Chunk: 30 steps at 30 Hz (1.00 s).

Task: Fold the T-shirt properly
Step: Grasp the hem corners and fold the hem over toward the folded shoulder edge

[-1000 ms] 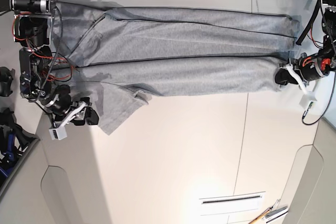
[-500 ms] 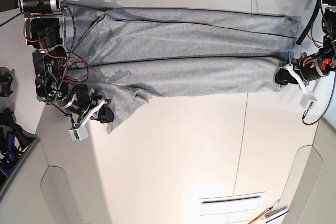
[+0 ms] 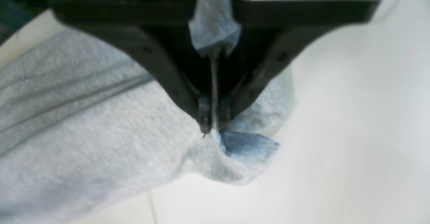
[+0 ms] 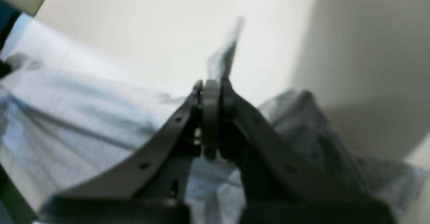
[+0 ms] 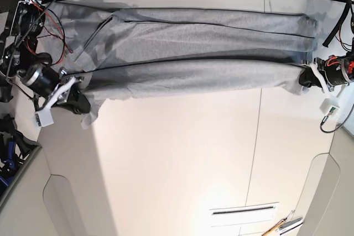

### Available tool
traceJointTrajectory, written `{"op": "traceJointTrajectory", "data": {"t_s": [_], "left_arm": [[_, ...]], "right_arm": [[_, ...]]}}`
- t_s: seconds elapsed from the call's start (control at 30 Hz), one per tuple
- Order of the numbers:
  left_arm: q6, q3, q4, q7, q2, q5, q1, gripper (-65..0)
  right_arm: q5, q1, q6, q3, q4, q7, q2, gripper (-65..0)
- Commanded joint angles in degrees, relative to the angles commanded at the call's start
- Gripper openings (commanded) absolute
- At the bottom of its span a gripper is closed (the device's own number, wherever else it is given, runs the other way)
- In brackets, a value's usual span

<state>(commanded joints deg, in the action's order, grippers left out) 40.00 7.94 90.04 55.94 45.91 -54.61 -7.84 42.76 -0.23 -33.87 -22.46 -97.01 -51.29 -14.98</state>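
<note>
1. The light heather-grey cotton T-shirt (image 5: 193,78) lies in a long, layered band across the far part of the pale, smooth tabletop (image 5: 171,164), spanning from left to right in the base view.
2. The black right gripper (image 5: 82,103), at the band's left end, has its fingers pinched together on grey cloth; a narrow tip of fabric pokes out beyond them in the right wrist view.
3. Just beside this gripper, a small flap of the shirt hangs toward the near side.
4. The black left gripper (image 5: 307,77), at the band's right end, is closed on the shirt's near edge, with a thin ridge of cloth between its fingers and a loose, curled bit beside the fingertips.
5. Between the grippers, the near edge runs in a shallow curve. Behind it, long folds lie roughly parallel, with more creases toward the far left.
6. At the near right are a white rectangular panel with a dark slot (image 5: 243,212) and a slim orange-brown tool (image 5: 275,228), well apart from the shirt.
</note>
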Motion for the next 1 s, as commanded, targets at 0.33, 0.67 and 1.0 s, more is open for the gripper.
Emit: {"op": "traceJointTrajectory", "data": {"t_s": [0.33,0.67,1.0], "left_arm": [[0.00,0.00,1.44,4.37,0.00,-0.07,-2.05,-65.0],[0.00,3.78,9.90,4.52,0.31,-0.04,-9.16,-65.0],[0.00,10.88,10.99,4.52,-0.92,-0.92,-17.16,-50.3]], "right_arm": [[3.17,-13.27,0.00,-3.80,-8.55,-1.42,-0.76,-65.0],[3.76,-19.23,0.00,-7.37,-8.52,-1.40,-0.87,-65.0],[0.50,-19.69,0.24,-7.37,-8.02,-1.27,-0.85,-46.7]]}}
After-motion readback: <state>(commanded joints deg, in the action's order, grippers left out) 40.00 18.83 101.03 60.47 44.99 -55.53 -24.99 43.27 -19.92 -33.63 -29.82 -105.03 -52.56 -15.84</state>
